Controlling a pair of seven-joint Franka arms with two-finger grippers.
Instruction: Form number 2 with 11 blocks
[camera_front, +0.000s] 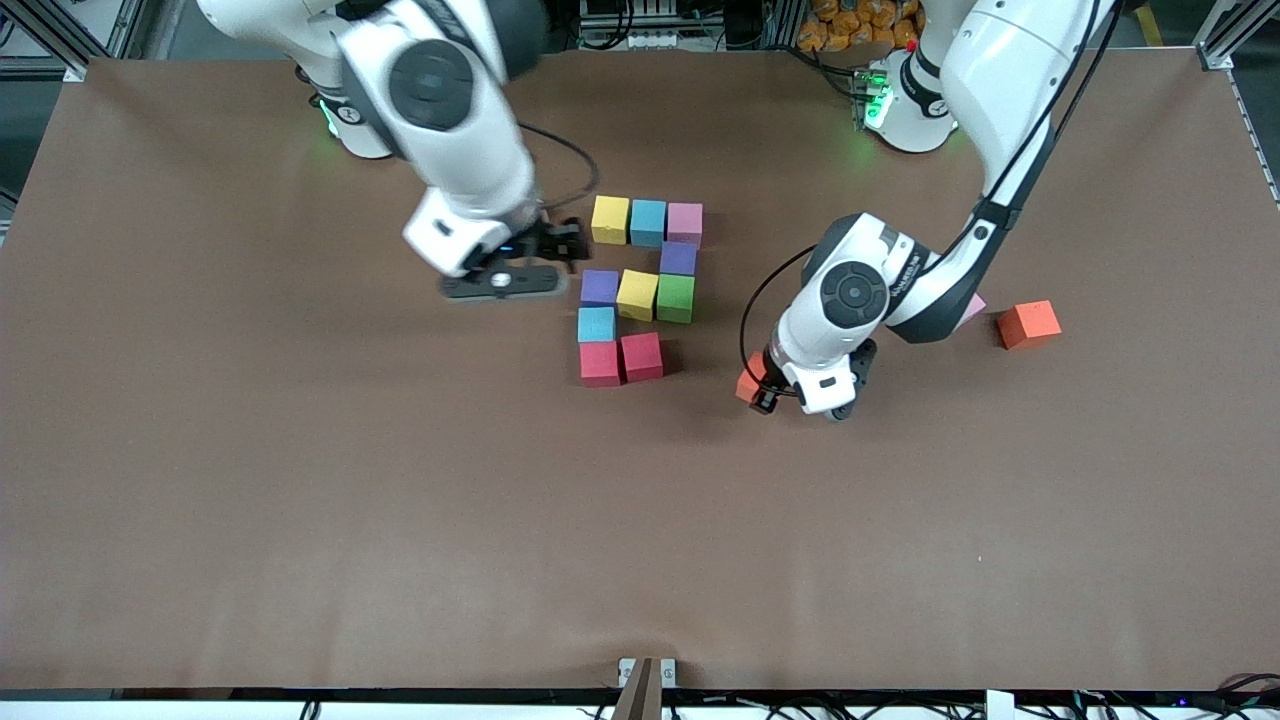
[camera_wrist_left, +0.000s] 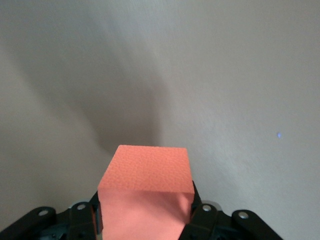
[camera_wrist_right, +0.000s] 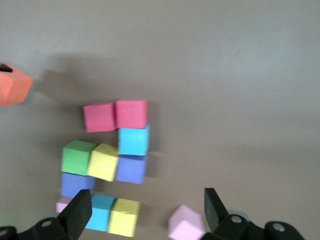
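Ten blocks form most of the number 2 (camera_front: 640, 290) at mid-table: a yellow, blue and pink row, a purple block (camera_front: 678, 258), a purple, yellow and green row, a blue block (camera_front: 596, 324) and two red blocks (camera_front: 620, 360). Well above the table beside the red blocks, toward the left arm's end, my left gripper (camera_front: 765, 390) is shut on an orange block (camera_wrist_left: 147, 180). My right gripper (camera_front: 560, 245) hangs open beside the yellow block (camera_front: 610, 219). A tilted pale pink block (camera_wrist_right: 185, 225) shows between its open fingers (camera_wrist_right: 215, 207), close to one of them.
A loose orange block (camera_front: 1028, 324) lies toward the left arm's end of the table. A pink block (camera_front: 973, 305) peeks out from under the left arm beside it. Bare brown table (camera_front: 400, 520) stretches nearer the front camera.
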